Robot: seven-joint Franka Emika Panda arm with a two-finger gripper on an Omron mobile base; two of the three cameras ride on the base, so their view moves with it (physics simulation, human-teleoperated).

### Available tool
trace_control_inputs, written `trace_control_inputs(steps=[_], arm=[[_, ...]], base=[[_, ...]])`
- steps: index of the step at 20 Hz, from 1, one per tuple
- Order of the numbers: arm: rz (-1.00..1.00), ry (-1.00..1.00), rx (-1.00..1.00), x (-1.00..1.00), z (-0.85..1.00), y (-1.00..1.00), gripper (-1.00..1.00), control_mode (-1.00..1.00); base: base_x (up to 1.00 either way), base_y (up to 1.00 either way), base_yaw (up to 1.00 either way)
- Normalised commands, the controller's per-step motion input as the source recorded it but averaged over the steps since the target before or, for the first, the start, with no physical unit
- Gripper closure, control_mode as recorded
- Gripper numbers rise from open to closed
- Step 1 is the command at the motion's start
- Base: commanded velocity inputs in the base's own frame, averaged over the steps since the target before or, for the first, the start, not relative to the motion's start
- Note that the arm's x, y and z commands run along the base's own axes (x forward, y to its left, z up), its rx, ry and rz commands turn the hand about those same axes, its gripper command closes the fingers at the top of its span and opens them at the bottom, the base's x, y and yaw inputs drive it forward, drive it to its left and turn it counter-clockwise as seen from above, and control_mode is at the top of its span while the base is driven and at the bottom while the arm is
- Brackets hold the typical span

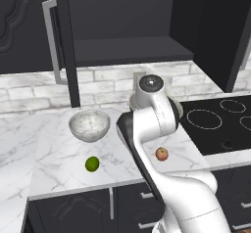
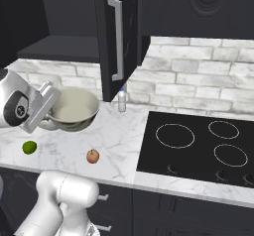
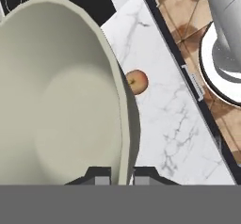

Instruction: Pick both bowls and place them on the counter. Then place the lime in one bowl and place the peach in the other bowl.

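In the left base view the marbled bowl [image 1: 89, 125] sits upright on the tabletop [image 1: 54, 158], with the lime [image 1: 92, 164] nearer the front edge and the peach [image 1: 162, 153] further right, well apart from it. The arm [image 1: 152, 114] covers most of the cream bowl [image 1: 177, 107] there; only a sliver of rim shows beside the stovetop [image 1: 220, 122].

In the right base view the lime [image 2: 30, 147] lies at the left, the peach [image 2: 93, 156] right of it, and the cream bowl [image 2: 73, 110] hangs tilted above the tabletop [image 2: 119, 141], its left rim hidden by the hand. A small bottle [image 2: 121, 100] stands by the wall under an open cabinet door [image 2: 115, 36].

In the hand view the claw [image 3: 121, 177] is clamped on the cream bowl's [image 3: 56, 100] rim, one fingertip each side; the peach [image 3: 137, 82] lies beyond.
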Motion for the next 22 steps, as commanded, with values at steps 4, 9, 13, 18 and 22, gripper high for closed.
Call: trace_control_inputs(steps=[4, 9, 13, 18, 22], arm=[[0.00, 0.04, 0.00, 0.31, -0.43, 0.00, 1.00, -1.00], [0.00, 0.00, -0.03, 0.45, -0.45, -0.05, 1.00, -1.00], [0.00, 0.00, -0.06, 0.51, -0.42, -0.04, 1.00, -1.00], [0.00, 0.06, -0.04, 0.44, -0.29, -0.02, 1.00, -1.00], [0.00, 0.06, -0.03, 0.34, -0.32, -0.03, 1.00, -1.00]], base=[[0.00, 0.00, 0.00], [0.00, 0.00, 0.00], [0.00, 0.00, 0.00], [0.00, 0.00, 0.00], [0.00, 0.00, 0.00]])
